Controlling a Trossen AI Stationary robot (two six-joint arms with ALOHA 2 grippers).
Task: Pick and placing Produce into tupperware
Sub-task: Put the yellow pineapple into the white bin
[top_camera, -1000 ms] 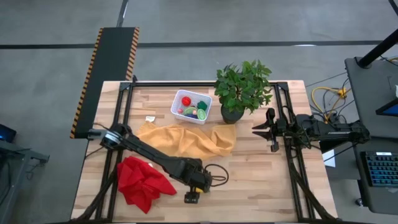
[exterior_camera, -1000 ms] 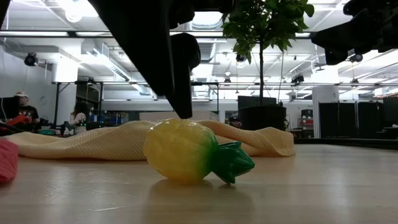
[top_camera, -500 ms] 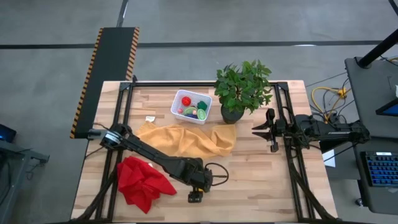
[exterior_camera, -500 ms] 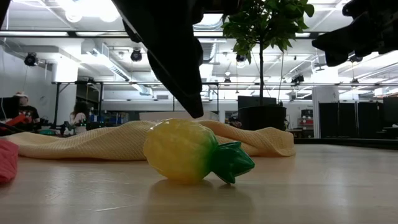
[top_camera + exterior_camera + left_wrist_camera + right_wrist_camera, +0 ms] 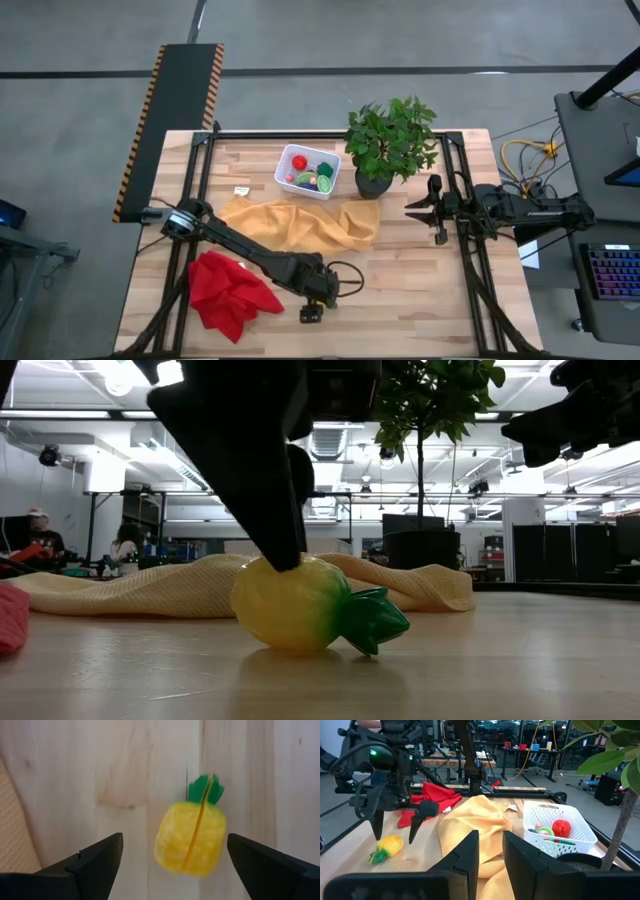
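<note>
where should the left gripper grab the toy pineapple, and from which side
Probably across the round yellow body of the pineapple, coming straight down from above. It lies on its side on the table, crown pointing away, and the open left gripper already straddles it.

L gripper (image 5: 311, 314) low at front edge; white bin (image 5: 308, 171) w/ produce (image 5: 312, 176) by plant (image 5: 389, 143).

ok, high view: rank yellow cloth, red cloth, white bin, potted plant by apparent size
1. yellow cloth
2. red cloth and potted plant: look about alike, not ranked
3. white bin, clearly smallest
</note>
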